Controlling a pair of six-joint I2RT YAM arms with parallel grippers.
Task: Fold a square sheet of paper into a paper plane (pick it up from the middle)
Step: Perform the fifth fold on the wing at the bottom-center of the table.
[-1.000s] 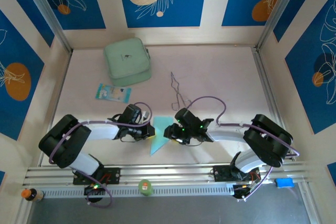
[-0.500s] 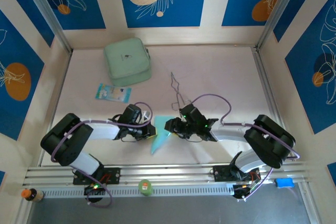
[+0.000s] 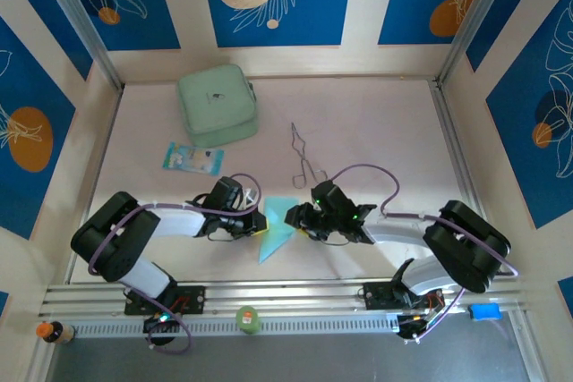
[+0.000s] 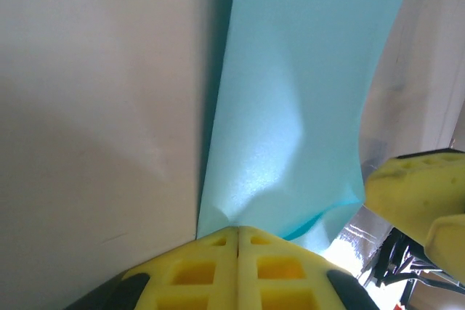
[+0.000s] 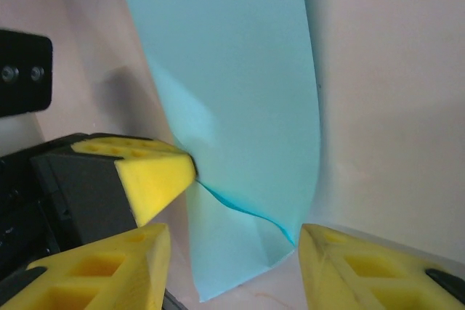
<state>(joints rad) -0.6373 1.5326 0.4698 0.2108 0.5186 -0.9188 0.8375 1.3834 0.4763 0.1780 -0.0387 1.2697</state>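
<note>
The square sheet of paper (image 3: 279, 232), cyan, lies folded over into a long tapering paper plane shape near the table's front, between both grippers. My left gripper (image 3: 260, 226) is shut on the paper's left edge; in the left wrist view its yellow pads (image 4: 218, 266) meet at the left gripper's tip (image 4: 238, 231) and pinch the paper (image 4: 290, 107). My right gripper (image 3: 292, 216) stands open at the paper's right side. In the right wrist view, the right gripper (image 5: 234, 241) straddles the paper's (image 5: 240, 92) near end without touching, and a raised fold runs across it.
A mint-green case (image 3: 218, 105) sits at the back left, with a small blue-and-white packet (image 3: 192, 159) in front of it. Metal tongs (image 3: 304, 155) lie just beyond the right gripper. A green object (image 3: 248, 318) rests on the front rail.
The right arm drew back slightly to the right, uncovering more of the paper, and its jaws opened a touch. The left gripper kept its pinch and has not moved.
</note>
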